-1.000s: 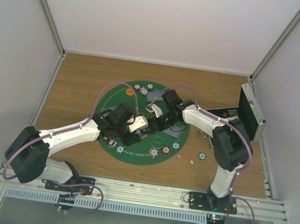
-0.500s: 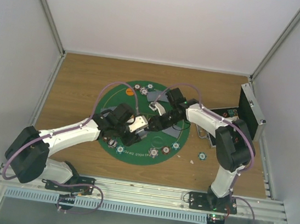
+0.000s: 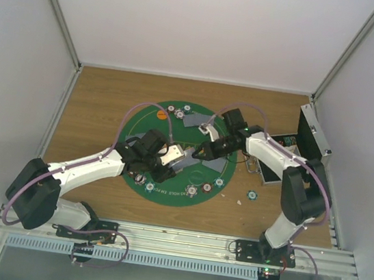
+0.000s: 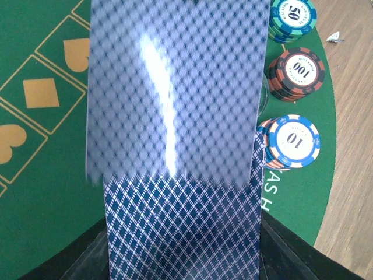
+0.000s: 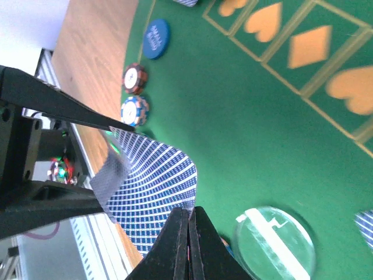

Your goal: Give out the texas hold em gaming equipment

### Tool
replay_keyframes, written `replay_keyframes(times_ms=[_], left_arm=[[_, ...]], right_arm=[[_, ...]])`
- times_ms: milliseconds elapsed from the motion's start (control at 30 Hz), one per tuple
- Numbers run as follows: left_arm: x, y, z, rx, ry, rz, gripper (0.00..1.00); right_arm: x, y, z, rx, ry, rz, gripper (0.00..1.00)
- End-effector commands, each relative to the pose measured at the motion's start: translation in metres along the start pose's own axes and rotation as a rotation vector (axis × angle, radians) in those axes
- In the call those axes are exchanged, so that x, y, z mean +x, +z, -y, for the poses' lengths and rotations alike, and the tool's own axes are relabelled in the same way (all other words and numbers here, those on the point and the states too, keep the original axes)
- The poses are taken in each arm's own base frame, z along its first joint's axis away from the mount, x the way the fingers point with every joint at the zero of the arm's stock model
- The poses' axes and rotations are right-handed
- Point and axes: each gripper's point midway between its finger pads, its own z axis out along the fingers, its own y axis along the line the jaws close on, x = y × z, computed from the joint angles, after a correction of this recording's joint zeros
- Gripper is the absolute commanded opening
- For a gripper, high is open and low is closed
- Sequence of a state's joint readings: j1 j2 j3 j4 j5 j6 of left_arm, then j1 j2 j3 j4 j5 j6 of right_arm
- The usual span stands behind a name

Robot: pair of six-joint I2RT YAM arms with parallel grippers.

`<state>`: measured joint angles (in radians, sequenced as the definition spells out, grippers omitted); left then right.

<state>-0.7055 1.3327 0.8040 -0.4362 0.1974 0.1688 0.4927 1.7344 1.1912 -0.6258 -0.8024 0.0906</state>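
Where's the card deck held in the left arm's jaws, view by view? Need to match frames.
Top external: cards near the mat's centre.
Left wrist: cards fill the middle, top one blurred.
Right wrist: cards lower left, bent into an arch.
Shared landmark: green mat.

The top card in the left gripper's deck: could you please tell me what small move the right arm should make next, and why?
Probably draw the right gripper back toward its own side, sliding the top card off the deck. Its jaws are shut on that card's edge, the card bows, and the left gripper holds the deck.
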Motion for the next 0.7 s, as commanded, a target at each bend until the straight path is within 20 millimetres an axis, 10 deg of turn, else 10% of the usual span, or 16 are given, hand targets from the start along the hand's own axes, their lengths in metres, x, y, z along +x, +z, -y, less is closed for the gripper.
replay_keyframes(times_ms=[0,233,667], left_arm=[[-0.023,-0.010,0.000,-0.009,0.025,0.086,0.55],[-0.021,-0.010,0.000,-0.011,0.019,0.083,0.55],[-0.021,-0.009,0.000,-0.009,0.019,0.082,0.55]], right_arm=[[0.000,-0.030,0.029,0.101,0.075,0.097,0.01],[0.017,-0.060,0.082,0.236,0.325,0.272,0.01],[0.029,-0.066,0.122,0.331,0.502,0.370,0.01]])
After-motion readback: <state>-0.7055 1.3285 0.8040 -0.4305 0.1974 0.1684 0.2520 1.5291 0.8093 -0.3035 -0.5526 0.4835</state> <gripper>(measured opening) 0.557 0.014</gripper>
